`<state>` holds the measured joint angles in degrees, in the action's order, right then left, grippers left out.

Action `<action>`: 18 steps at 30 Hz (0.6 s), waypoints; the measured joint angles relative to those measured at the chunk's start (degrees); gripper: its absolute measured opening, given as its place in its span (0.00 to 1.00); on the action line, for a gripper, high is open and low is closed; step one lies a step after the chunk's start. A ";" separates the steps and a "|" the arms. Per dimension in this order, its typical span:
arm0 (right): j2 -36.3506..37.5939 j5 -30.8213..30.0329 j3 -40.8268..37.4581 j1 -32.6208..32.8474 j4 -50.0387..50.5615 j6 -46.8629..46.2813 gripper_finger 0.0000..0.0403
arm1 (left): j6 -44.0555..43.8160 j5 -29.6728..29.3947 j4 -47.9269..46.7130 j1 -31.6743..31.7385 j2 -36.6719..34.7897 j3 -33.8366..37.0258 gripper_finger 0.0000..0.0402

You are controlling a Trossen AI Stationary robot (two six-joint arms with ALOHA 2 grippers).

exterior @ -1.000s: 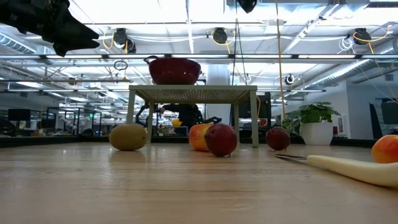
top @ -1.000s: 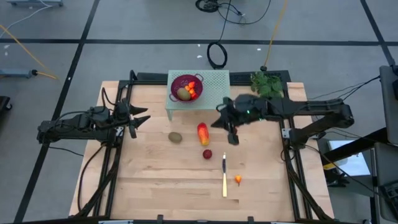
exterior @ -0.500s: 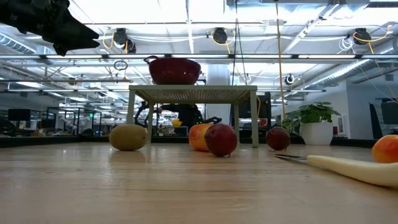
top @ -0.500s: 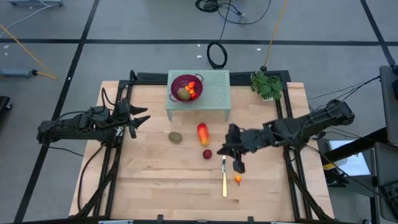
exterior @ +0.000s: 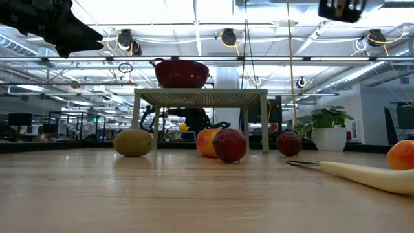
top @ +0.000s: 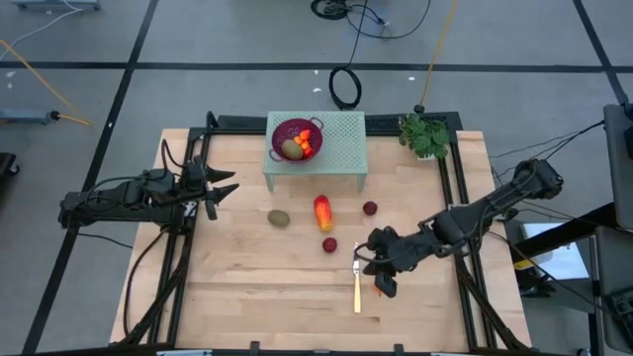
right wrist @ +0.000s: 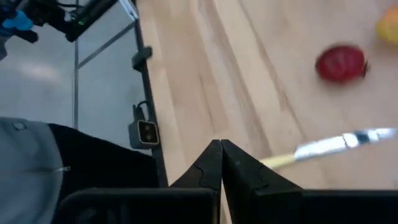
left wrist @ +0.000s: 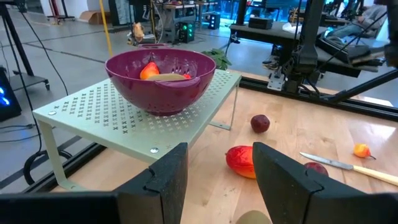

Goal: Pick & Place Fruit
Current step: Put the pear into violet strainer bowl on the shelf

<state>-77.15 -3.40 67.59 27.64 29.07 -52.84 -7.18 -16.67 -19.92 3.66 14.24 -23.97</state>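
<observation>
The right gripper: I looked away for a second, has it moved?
Yes. The right gripper, shut, has swung from beside the green rack toward the table's near edge, now over the knife.

No readable text, labels, brands, numbers or signs anywhere in view.

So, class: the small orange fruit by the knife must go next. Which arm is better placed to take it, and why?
The right. Its right gripper, fingers shut, hangs by the knife, about over the spot where the small orange fruit lies. The left gripper waits half open at the table's far left edge, beyond the other fruit.
</observation>
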 joint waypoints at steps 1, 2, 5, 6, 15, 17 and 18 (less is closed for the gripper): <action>0.00 0.95 -0.33 0.05 0.11 -1.52 0.00 | 0.00 0.00 0.00 0.00 0.00 0.00 0.45; -0.02 1.88 -0.49 0.17 0.23 -2.52 0.00 | -0.02 0.00 0.00 0.00 0.00 0.00 0.45; -0.02 3.75 -0.50 0.25 0.74 -4.66 0.00 | -0.03 0.00 0.00 0.02 0.00 -0.02 0.45; -0.02 3.80 -0.50 0.29 0.80 -5.28 0.00 | -0.27 0.00 -0.02 0.01 0.00 -0.01 0.45; -0.02 3.66 -0.50 3.13 1.92 -12.87 0.00 | -0.46 0.02 -0.02 0.02 0.00 0.00 0.45; -0.02 3.44 -0.50 3.64 3.18 -15.39 0.00 | -0.42 0.02 0.00 0.02 0.00 -0.01 0.45; -0.02 3.25 -0.49 3.97 3.97 -16.58 0.00 | -0.37 0.02 -0.02 0.01 0.00 0.00 0.45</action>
<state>-77.17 -0.15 67.10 31.61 33.04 -69.42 -7.55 -16.64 -19.94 3.67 14.24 -23.97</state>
